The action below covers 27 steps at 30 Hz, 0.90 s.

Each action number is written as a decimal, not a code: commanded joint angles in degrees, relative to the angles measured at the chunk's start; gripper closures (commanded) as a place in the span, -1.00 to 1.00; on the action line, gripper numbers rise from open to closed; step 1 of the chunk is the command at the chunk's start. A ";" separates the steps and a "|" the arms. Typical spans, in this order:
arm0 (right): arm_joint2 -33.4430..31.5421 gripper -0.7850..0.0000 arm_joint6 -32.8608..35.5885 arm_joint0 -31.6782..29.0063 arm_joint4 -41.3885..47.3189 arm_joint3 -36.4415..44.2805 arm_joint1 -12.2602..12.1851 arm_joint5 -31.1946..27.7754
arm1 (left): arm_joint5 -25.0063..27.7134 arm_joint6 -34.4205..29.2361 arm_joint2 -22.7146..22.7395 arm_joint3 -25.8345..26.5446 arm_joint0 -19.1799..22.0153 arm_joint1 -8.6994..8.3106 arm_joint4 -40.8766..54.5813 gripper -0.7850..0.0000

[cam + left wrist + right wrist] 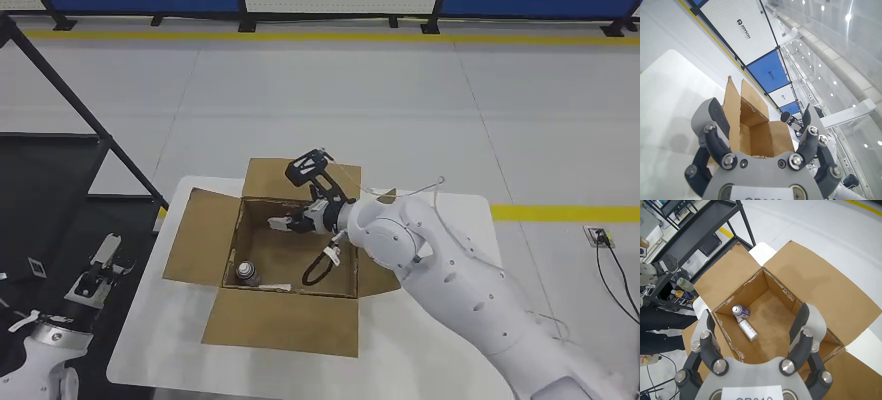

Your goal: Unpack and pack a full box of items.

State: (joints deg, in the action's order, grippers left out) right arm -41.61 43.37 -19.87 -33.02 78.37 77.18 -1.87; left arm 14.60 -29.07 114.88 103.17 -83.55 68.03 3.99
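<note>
I have the right arm stretched forward and across to the left. The right gripper points nearly level to the left, tilted slightly down, jaws spread wide with nothing between them. The left arm sits low at my left side, the left gripper tilted upward, jaws likewise wide apart and empty.

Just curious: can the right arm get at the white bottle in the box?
Likely yes: the right gripper hangs open over the box, and nothing covers the white bottle beside the spray can.

Factory-like hall: yellow floor lines, partition panels, metal rack.
</note>
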 commanded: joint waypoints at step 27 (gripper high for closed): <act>19.04 -1.00 3.36 14.93 2.01 -35.48 15.08 -15.73 | -7.03 -1.21 -5.28 -4.66 5.14 -0.88 -3.18 -1.00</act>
State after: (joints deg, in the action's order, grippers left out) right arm -23.16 46.30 -5.69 -31.50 45.84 91.16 -16.47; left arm 7.63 -30.03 110.32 98.80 -78.77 67.20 1.66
